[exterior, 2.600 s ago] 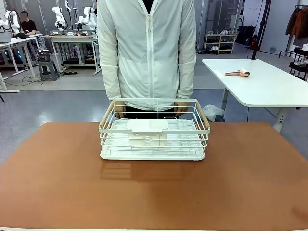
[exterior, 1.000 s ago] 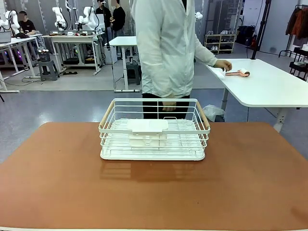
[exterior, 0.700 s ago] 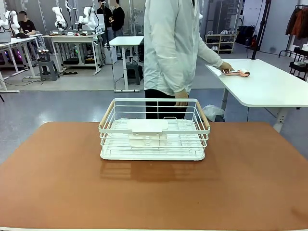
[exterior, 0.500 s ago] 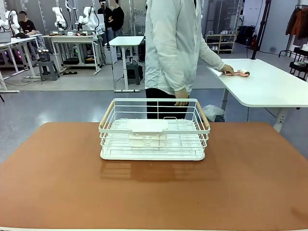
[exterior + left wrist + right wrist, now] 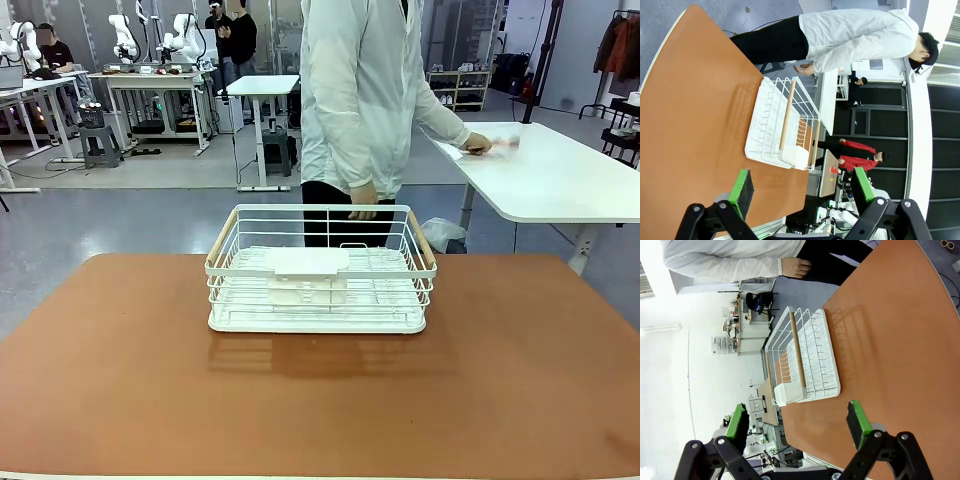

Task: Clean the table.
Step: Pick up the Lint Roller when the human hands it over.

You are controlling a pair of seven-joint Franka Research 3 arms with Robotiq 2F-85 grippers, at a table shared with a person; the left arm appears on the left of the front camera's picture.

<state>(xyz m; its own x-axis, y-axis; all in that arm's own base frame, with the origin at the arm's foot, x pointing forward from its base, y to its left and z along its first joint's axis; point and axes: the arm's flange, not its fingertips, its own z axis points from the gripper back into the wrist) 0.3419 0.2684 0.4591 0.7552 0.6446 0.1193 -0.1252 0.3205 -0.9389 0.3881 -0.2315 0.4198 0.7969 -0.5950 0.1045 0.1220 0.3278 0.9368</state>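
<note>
Front view: a white wire dish rack (image 5: 320, 290) stands on the wide terracotta-topped table (image 5: 120, 400), toward its far side; the person's hand (image 5: 478, 143) is at a white side table (image 5: 560, 190).
Left wrist view: my left claw (image 5: 802, 186) gapes wide, empty.
Right wrist view: my right claw (image 5: 796, 421) likewise.
Cleaning isn't started, I judge; next I need something to wipe with.

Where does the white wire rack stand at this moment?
In the front view the white wire rack stands on the table, at the middle of its far half, just in front of the person at the far edge.
</note>
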